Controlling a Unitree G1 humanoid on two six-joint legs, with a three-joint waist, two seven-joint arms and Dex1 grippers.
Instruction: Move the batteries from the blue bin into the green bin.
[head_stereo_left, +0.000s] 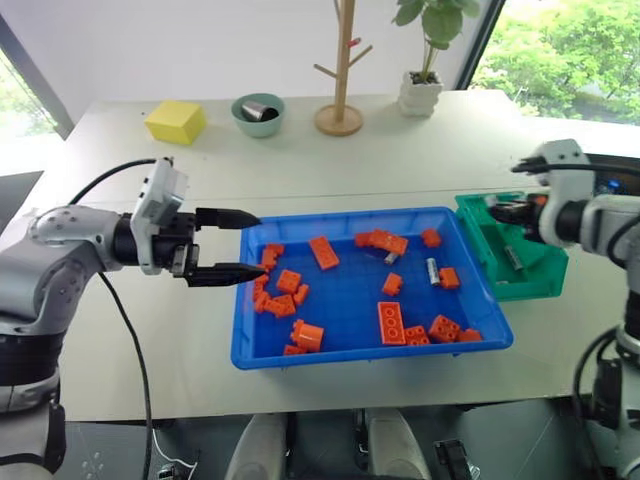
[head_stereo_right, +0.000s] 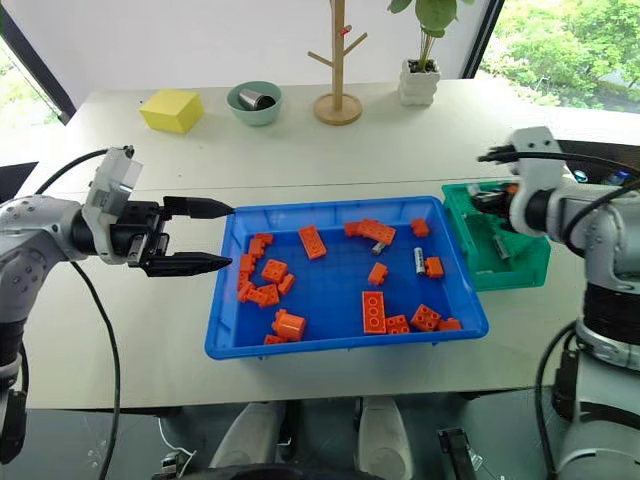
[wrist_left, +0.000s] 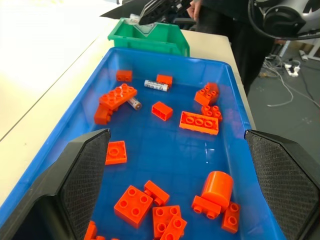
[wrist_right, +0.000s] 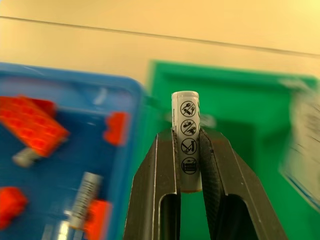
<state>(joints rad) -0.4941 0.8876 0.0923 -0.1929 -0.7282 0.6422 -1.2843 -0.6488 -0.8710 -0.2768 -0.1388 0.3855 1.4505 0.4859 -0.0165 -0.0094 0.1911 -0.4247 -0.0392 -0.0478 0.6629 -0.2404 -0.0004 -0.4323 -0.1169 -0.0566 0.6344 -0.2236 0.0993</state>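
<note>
The blue bin (head_stereo_left: 250, 355) sits in the middle of the table, holding several orange bricks (head_stereo_left: 391, 322) and two silver batteries (head_stereo_left: 433, 270) (head_stereo_left: 392, 258) near its right end. The green bin (head_stereo_left: 535, 275) stands against the blue bin's right side. Above the green bin's left part, my right gripper (wrist_right: 186, 132) is shut on a third battery (wrist_right: 186, 147), which stands upright between the fingers. My left gripper (head_stereo_left: 255, 243) hovers open and level at the blue bin's left rim, with nothing between its fingers (wrist_left: 85, 170).
Along the table's far side stand a yellow block (head_stereo_left: 176, 121), a pale-green bowl (head_stereo_left: 258, 113) with a metal cup in it, a wooden branch stand (head_stereo_left: 339, 110) and a potted plant (head_stereo_left: 422, 90). Bare tabletop lies left of and behind the blue bin.
</note>
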